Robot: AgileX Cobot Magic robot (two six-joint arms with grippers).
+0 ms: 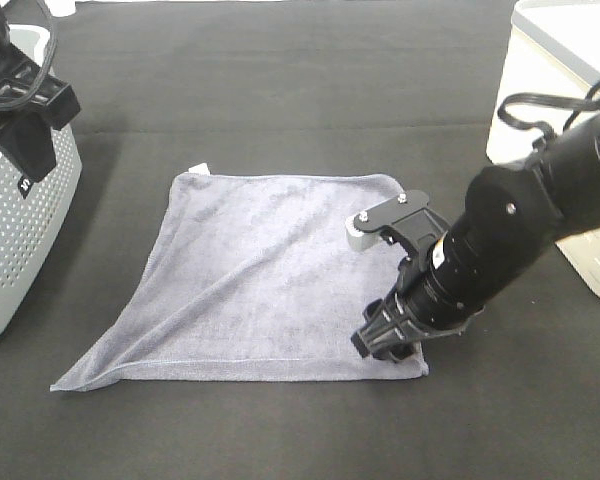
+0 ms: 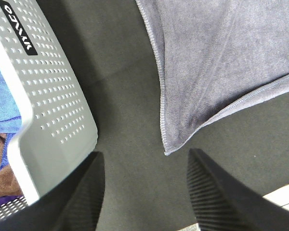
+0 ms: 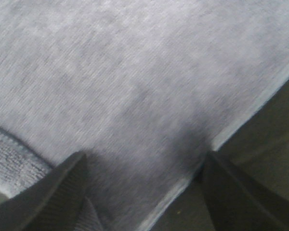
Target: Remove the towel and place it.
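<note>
Grey-purple towel (image 1: 255,275) spread almost flat on the black table cloth (image 1: 280,80), its front edge nearest the camera. Right gripper (image 1: 388,338) low over the towel's front right corner, fingers (image 3: 53,192) spread wide with soft towel between them, nothing pinched; cannot tell if touching. Pointed front left corner of the towel reaching toward the basket side, a long fold running up from it. Small white tag (image 1: 198,167) at the far left corner. Grey basket (image 1: 20,230) with tiny holes at the left edge, just beside the towel, blue and brown cloth inside. Black label (image 2: 19,27) with white letters on the basket, too turned to read. Left gripper (image 2: 144,192) up by the basket, fingers apart, holding nothing. White box (image 1: 570,120) far right.
</note>
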